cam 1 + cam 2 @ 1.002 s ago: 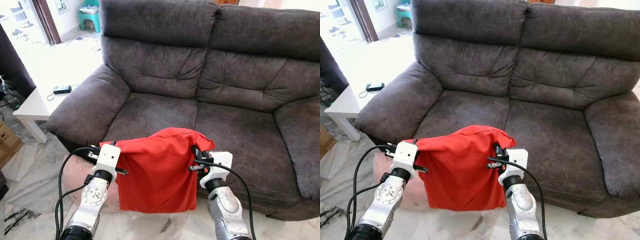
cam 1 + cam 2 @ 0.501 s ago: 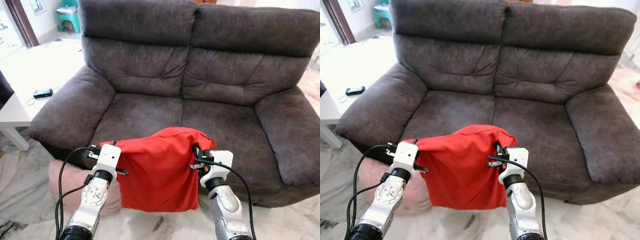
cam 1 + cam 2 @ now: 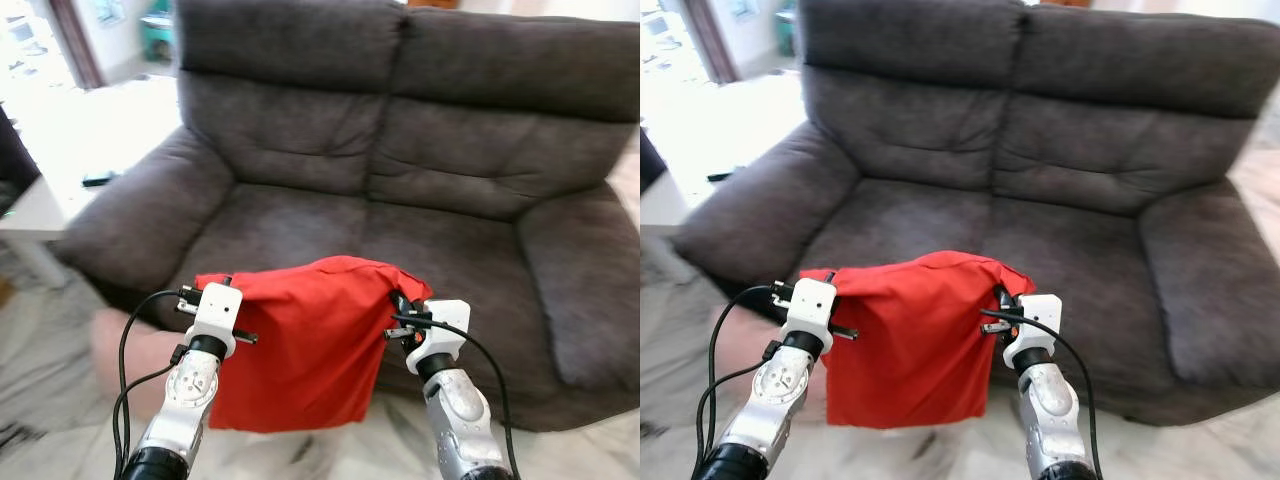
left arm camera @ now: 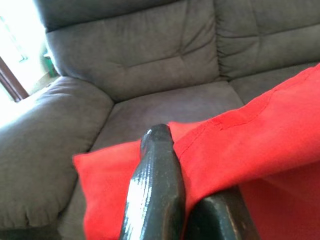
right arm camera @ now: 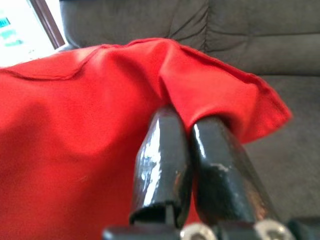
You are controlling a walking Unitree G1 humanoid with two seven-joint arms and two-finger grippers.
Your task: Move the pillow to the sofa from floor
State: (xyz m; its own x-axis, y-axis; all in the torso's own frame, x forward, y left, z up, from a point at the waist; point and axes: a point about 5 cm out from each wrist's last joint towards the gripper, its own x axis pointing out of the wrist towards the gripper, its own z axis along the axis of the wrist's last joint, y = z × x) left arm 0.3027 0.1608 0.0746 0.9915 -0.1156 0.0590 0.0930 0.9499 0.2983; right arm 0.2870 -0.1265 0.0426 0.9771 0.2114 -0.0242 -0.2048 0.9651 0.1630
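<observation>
The left gripper [image 3: 205,291] pinches the upper left corner of the red pillow [image 3: 300,345], its fingers [image 4: 155,185] closed on the cloth. The right gripper [image 3: 398,302] clamps the upper right corner the same way, fingers [image 5: 162,165] pressed together over a fold. The pillow hangs limp and flat between them like a slack red cover, its top edge bunched and wrinkled, its lower edge loose. It is held in the air in front of the dark grey sofa [image 3: 430,150], before the seat cushions. A pale pink cushion [image 3: 135,350] lies on the floor beside the left arm.
</observation>
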